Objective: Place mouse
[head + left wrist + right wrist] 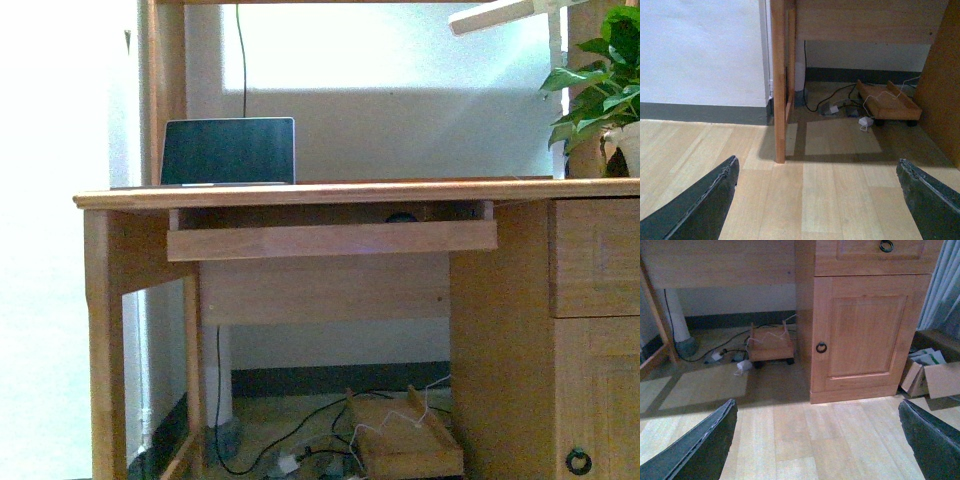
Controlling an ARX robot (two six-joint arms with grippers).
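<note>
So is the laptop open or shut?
Open. The laptop sits on the desk with its dark screen standing upright, facing the camera.

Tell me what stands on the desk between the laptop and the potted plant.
Nothing visible: in the front view, the desk top between laptop and plant looks bare, though it is seen nearly edge-on.

The desk (pixel 350 192) is made of pale wood with visible grain and a smooth, satin finish. The floor (pixel 830 190) is laid with light wooden planks, smooth and faintly glossy. The left fingers (pixel 700 205) and the right fingers (pixel 695 447) are seen as dark, matt material, rough along the edge. The box (pixel 935 380) is of plain brown cardboard. The ring handle (pixel 821 347) looks like dark metal.
</note>
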